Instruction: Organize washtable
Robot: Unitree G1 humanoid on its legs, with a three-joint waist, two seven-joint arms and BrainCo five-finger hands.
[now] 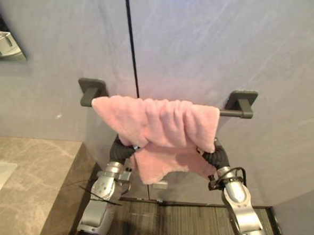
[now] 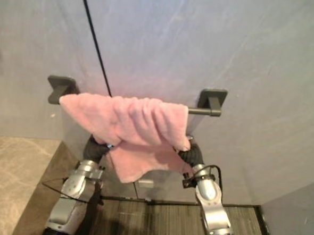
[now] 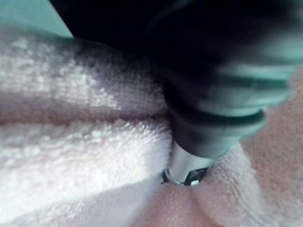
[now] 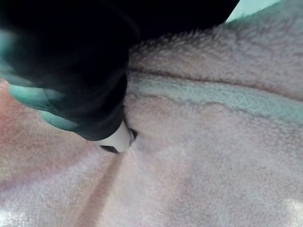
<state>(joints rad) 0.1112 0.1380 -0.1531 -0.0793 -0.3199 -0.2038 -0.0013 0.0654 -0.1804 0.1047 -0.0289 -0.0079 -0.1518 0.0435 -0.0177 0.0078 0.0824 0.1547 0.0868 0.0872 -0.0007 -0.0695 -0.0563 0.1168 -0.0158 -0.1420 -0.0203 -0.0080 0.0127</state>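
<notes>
— Where is the pink towel (image 1: pixel 157 120)?
— Draped in folds over the dark towel bar (image 1: pixel 233 113) on the grey wall (image 1: pixel 231 42). It runs from the bar's left end almost to its right end, where a short stretch is bare.
— And the hands?
— The left hand (image 1: pixel 122 150) is under the towel's lower left edge and the right hand (image 1: pixel 215 156) is under its lower right edge. The fingers of both are buried in the cloth, clamped on it.
— Anything else?
— A marble desk (image 1: pixel 31 168) sits lower left.
</notes>
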